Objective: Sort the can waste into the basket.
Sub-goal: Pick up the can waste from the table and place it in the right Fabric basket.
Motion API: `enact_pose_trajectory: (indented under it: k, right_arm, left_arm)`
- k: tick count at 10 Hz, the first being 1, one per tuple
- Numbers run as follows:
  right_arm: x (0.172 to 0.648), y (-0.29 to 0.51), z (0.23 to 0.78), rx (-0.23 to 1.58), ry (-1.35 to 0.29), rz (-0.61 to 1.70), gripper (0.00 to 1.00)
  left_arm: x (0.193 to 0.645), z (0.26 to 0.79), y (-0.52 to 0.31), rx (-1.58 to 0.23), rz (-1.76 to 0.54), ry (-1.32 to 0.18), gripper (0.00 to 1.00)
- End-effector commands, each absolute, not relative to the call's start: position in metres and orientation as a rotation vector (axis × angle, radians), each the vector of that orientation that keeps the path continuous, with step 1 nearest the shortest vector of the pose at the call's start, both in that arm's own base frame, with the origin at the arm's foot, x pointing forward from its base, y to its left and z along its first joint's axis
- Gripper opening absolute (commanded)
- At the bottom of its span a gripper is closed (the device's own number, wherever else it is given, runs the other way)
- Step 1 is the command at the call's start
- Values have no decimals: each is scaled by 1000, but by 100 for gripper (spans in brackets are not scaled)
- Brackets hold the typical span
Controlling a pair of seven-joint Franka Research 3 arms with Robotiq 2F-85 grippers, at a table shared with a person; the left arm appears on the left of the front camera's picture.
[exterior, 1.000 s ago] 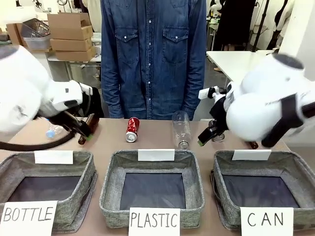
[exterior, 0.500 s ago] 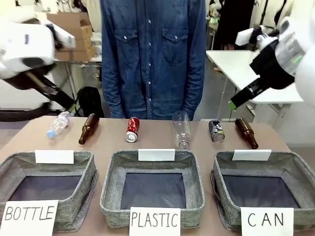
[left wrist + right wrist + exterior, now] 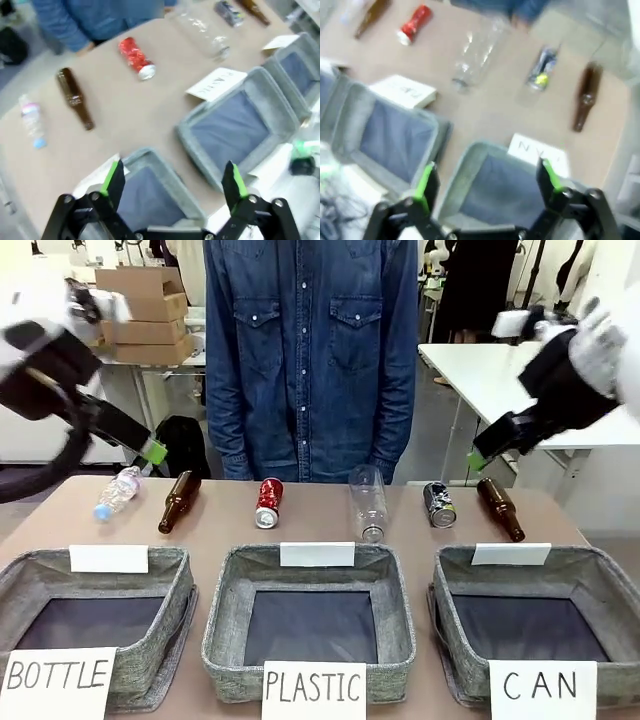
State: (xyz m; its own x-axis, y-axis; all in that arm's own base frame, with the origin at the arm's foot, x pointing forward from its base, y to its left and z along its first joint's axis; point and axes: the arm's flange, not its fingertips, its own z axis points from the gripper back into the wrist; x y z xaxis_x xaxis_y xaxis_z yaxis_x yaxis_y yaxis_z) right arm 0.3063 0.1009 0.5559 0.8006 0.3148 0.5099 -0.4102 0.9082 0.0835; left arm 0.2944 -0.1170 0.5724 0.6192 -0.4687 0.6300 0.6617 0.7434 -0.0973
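- Far left, over the back edge of the table (image 3: pixel 320 535): left gripper (image 3: pixel 151 450) is now lifted clear of the row, jaws spread, holding nothing. A second ago it sat low by the left brown bottle (image 3: pixel 178 502).
- Row on the table hasn't moved: small plastic bottle (image 3: pixel 118 491), left brown bottle, red can (image 3: pixel 268 503), clear bottle (image 3: pixel 367 502), dark grey can (image 3: pixel 438 504), right brown bottle (image 3: pixel 500 508). All lie on their sides, apart from each other.
- Far right, high up: right gripper (image 3: pixel 478 457), jaws spread, holding nothing. A second ago it was down in front of the dark grey can, hiding it.
- Near edge, three baskets: BOTTLE basket (image 3: pixel 30 565), PLASTIC basket (image 3: pixel 225 590), CAN basket (image 3: pixel 600 570). Each shows only its dark floor.
- Red can lies behind the PLASTIC basket. Dark grey can lies just behind the CAN basket's back left corner. Both are outside the CAN basket.
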Motion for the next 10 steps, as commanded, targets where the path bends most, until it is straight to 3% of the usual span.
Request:
enact_pose_trajectory:
  k: [1,3,6,10]
  right_arm:
    - [291,49,574,566,-343,97,100]
    - [280,-7,567,873,-279,-89,100]
    - [285,-55,538,1039,-343,-250,100]
    - [283,-64,525,1130,-541,-267,100]
  left_arm:
    - [304,570,-44,-839,-600,-372,100]
    - [309,554,5,-1036,-424,-393,100]
    - [301,520,47,-1366,-175,-529,100]
    - [281,507,51,-1428,-52,-638,100]
